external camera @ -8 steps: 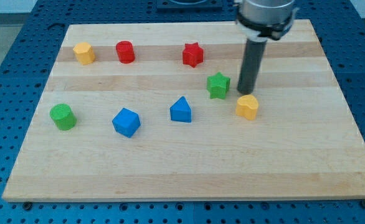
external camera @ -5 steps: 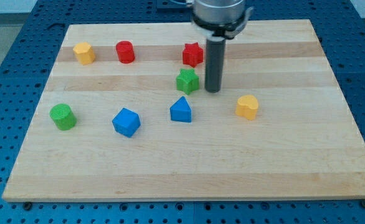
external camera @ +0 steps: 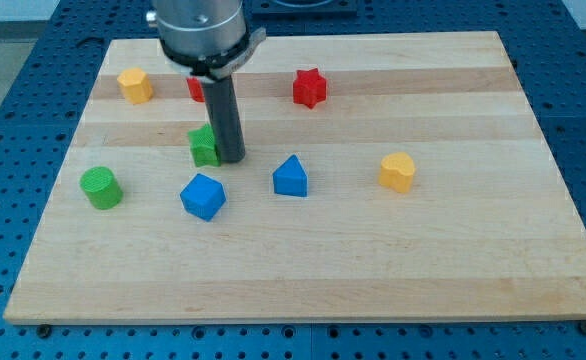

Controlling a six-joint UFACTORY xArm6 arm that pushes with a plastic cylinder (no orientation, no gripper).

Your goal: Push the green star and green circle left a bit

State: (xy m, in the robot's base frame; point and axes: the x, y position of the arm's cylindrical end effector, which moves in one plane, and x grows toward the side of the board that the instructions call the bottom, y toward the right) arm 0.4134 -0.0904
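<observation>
The green star [external camera: 204, 147] sits on the wooden board [external camera: 303, 270], left of centre, partly hidden by my rod. My tip [external camera: 232, 158] touches the star's right side. The green circle [external camera: 101, 187] stands near the board's left edge, below and to the left of the star, well apart from my tip.
A blue cube [external camera: 203, 196] lies just below the star. A blue triangular block [external camera: 290, 176] is to the tip's right. A yellow block [external camera: 397, 172] is further right. A yellow block [external camera: 134, 85], a red cylinder [external camera: 194, 88] half hidden by the rod, and a red star [external camera: 310, 88] line the top.
My tip has swept left across the board, pushing the green star from right of centre to left of centre. The other blocks have not moved.
</observation>
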